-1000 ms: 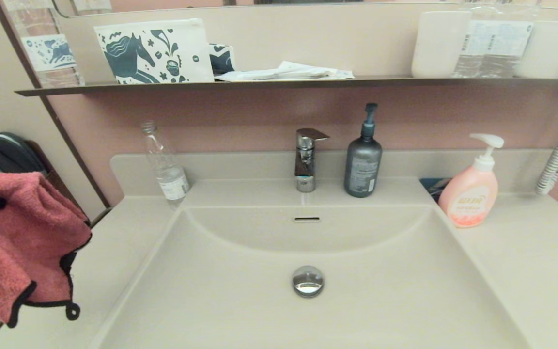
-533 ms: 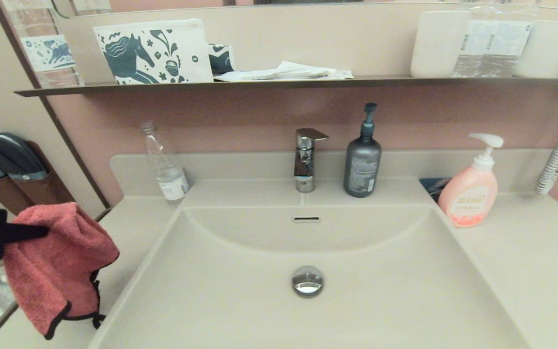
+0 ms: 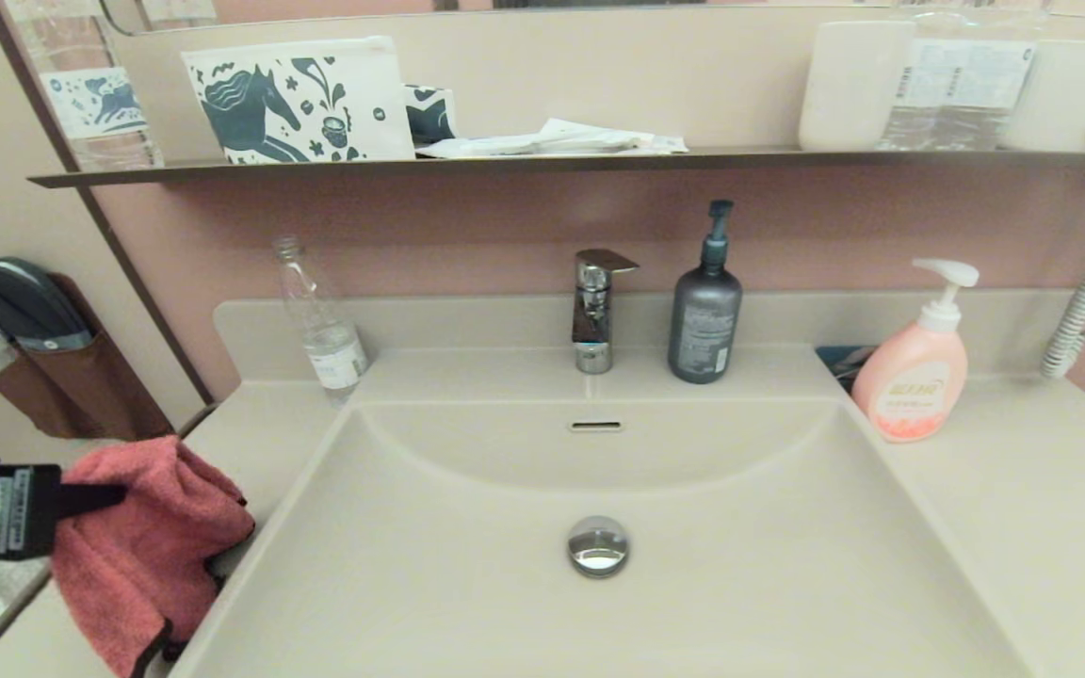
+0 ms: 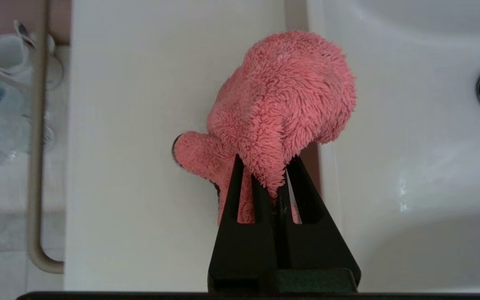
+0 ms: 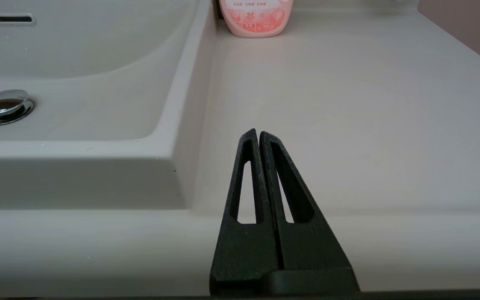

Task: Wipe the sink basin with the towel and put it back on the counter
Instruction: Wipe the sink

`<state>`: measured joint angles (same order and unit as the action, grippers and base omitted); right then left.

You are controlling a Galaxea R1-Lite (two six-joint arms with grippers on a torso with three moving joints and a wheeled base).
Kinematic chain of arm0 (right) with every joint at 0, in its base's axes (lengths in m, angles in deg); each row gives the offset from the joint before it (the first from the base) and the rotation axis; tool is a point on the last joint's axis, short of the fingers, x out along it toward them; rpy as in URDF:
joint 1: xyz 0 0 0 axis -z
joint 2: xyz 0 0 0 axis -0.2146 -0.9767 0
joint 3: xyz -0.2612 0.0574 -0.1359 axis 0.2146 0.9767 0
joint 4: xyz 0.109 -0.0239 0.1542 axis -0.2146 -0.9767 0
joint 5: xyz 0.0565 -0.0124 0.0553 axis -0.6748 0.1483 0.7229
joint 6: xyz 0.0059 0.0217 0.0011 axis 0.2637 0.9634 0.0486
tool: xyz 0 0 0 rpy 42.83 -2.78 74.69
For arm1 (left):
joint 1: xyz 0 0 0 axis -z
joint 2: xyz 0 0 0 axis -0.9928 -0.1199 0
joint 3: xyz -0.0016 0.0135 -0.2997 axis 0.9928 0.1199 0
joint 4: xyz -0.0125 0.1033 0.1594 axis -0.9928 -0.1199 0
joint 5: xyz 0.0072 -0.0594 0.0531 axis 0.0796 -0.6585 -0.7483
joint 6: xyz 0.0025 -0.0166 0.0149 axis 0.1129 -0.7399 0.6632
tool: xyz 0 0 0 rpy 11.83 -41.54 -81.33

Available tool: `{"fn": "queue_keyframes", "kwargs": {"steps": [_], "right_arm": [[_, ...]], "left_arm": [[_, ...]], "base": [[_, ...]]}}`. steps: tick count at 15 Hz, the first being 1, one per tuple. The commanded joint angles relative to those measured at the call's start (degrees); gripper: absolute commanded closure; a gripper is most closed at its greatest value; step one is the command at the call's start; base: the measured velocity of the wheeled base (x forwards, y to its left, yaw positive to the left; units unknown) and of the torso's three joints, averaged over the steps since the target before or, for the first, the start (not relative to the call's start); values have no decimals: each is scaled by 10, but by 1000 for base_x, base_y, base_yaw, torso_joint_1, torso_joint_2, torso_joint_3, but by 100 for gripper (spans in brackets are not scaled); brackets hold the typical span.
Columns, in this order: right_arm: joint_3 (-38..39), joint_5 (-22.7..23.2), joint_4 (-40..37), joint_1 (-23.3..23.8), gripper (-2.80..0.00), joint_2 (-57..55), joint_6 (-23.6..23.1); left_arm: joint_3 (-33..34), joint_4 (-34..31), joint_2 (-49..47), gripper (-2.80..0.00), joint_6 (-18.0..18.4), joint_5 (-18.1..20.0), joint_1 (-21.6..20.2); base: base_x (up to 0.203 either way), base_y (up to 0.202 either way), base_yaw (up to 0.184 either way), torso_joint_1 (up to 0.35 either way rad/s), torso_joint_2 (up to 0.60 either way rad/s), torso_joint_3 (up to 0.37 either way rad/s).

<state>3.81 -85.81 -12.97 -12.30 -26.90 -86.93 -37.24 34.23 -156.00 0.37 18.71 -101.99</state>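
The coral-pink towel hangs bunched over the left strip of the beige counter, its lower folds touching it beside the basin's left rim. My left gripper is shut on the towel, with the fingertips buried in the pile. The sink basin lies to the right, with its chrome drain plug and overflow slot. My right gripper is shut on nothing, parked low over the counter's right side; it is out of the head view.
A clear water bottle, the chrome faucet, a dark pump bottle and a pink soap pump bottle stand along the back. A dark shelf with cups and a pouch hangs above. A rail borders the counter's left edge.
My left gripper has come down and to the right with the towel, from high at the left edge to just over the left counter. The right arm has not moved.
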Motion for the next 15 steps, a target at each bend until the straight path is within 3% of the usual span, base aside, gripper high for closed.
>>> {"fn": "queue_keyframes", "kwargs": {"steps": [1,5,10,11,15], "right_arm": [[0,0,0,0,0,0,0],[0,0,0,0,0,0,-1],[0,0,0,0,0,0,0],[0,0,0,0,0,0,0],[0,0,0,0,0,0,-1]], "left_arm": [[35,19,-1,0,1,1,0],[92,90,-21,0,1,2,1],[111,101,-30,0,1,2,1],[114,101,-36,-280,0,2,1],[127,104,-34,-280,0,5,5]], "base": [[0,0,0,0,0,0],[0,0,0,0,0,0],[0,0,0,0,0,0],[0,0,0,0,0,0],[0,0,0,0,0,0]]}}
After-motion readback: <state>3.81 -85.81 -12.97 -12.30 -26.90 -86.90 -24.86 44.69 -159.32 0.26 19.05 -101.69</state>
